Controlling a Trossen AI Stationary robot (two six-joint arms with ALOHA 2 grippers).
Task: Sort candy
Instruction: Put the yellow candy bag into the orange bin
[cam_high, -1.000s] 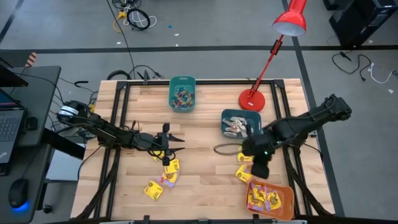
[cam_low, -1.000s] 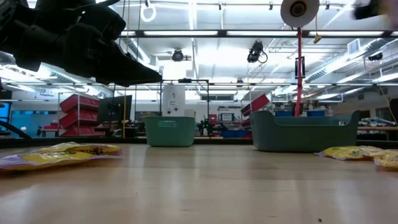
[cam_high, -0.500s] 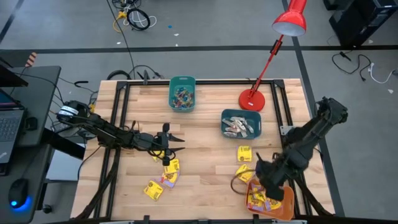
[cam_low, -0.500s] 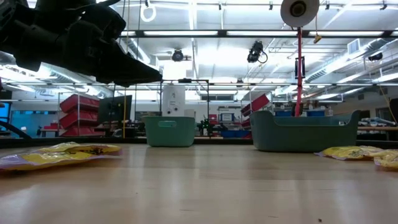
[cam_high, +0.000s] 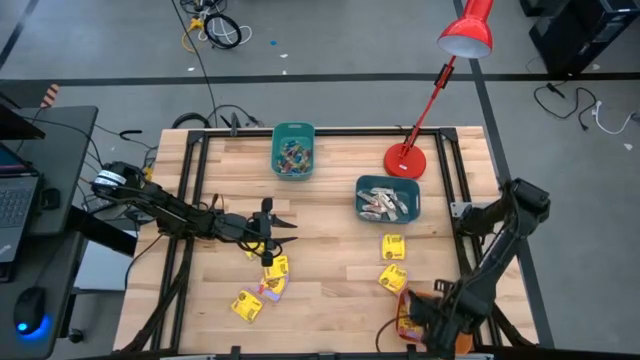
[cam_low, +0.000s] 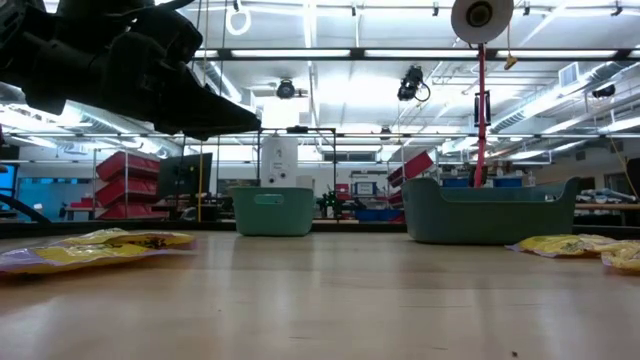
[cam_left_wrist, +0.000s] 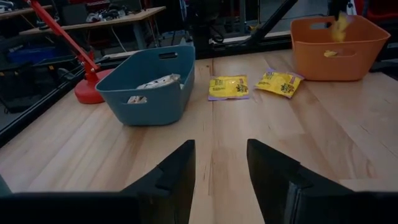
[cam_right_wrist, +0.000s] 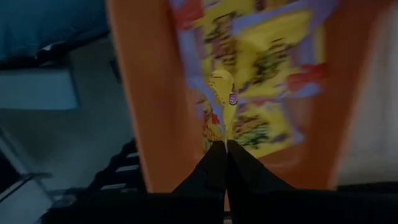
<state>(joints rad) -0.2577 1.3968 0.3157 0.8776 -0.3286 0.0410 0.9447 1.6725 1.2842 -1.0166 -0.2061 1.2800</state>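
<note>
The candy shows as yellow packets on the wood: two (cam_high: 392, 246) (cam_high: 390, 279) right of centre and several (cam_high: 272, 275) near my left gripper (cam_high: 272, 222). That gripper hovers open and level, pointing toward the table's right. My right gripper (cam_right_wrist: 225, 144) is shut on one yellow packet (cam_right_wrist: 225, 102) above the orange bin (cam_right_wrist: 146, 106) at the near right corner. From the left wrist view, that packet (cam_left_wrist: 339, 25) hangs over the orange bin (cam_left_wrist: 336, 46). Pale stick pieces (cam_high: 385, 203) lie in the blue-grey bin (cam_high: 362, 190). Small coloured pieces (cam_high: 292, 155) fill the teal bin (cam_high: 293, 131). My right gripper pinches the yellow packet by its upper end (cam_right_wrist: 222, 134) between the two shut fingertips. The fingers point steeply down from above. The packet hangs below them, lifted clear, over the packets lying in the orange bin.
A red desk lamp stands with its base (cam_high: 405, 160) at the far right of the table, its arm reaching up over the edge. Black frame rails (cam_high: 195, 190) run along the table's sides. Bare wood (cam_high: 330, 250) lies between the two arms.
My right gripper has swung from beside the blue-grey bin toward the table's near right corner and sunk, tipping more steeply down, still shut on the yellow packet. It now stands over the orange bin.
</note>
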